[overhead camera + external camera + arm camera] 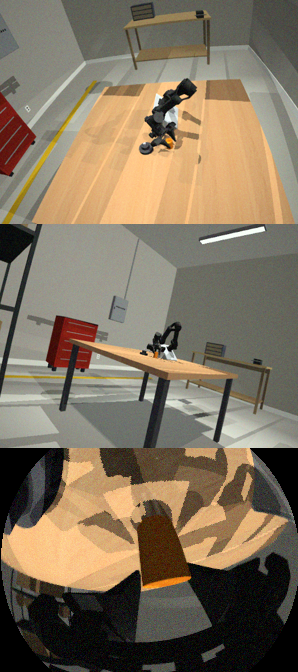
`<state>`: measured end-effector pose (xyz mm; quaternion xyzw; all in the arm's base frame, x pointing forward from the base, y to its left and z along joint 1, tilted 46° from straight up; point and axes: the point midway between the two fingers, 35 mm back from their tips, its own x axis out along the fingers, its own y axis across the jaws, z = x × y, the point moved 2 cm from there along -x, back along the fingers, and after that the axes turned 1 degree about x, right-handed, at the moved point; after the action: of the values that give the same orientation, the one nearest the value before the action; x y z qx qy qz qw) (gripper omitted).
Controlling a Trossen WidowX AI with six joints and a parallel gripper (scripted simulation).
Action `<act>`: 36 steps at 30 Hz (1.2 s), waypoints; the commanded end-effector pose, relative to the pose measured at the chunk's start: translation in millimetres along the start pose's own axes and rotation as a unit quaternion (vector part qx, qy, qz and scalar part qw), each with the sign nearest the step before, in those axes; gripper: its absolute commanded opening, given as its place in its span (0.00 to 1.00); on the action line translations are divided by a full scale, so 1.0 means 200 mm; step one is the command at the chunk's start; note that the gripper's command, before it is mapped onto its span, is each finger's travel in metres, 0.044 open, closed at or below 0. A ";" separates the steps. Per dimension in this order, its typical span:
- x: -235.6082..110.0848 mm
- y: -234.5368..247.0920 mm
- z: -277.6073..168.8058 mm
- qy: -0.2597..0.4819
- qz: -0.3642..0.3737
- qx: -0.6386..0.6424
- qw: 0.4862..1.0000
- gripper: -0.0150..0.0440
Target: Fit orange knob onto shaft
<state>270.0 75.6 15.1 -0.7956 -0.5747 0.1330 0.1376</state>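
Wooden bench [213, 168], black arm's pincer [165, 140] partly open around the orange knob [168, 142], not gripping it, round pedestal [146, 149] with silver shaft [144, 144] just left

— What's my bench [112, 179] carrying?

— I see a light wooden top in long planks on dark legs [157, 409]. Directly on it: the round dark pedestal [146, 149] with its silver shaft [144, 144], the orange knob [169, 142] just beside it, apart from it, and the arm's pale base plate [158, 99] farther back.

— Knob upright?

— From the top view, I cannot tell.
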 end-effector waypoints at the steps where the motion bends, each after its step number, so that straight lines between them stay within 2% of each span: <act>1: 0.00 0.00 0.00 0.000 0.000 -0.003 1.000 0.69; 13: 0.00 0.00 0.00 0.000 0.000 -0.003 1.000 0.69; 20: 0.00 0.00 0.00 0.000 0.000 -0.003 1.000 1.00; 29: 0.04 -0.01 0.01 -0.008 -0.011 -0.005 1.000 1.00; 36: 0.01 0.08 0.09 -0.025 -0.003 -0.007 1.000 1.00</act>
<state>272.9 79.8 -1.6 -0.7878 -0.5844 0.1464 0.1282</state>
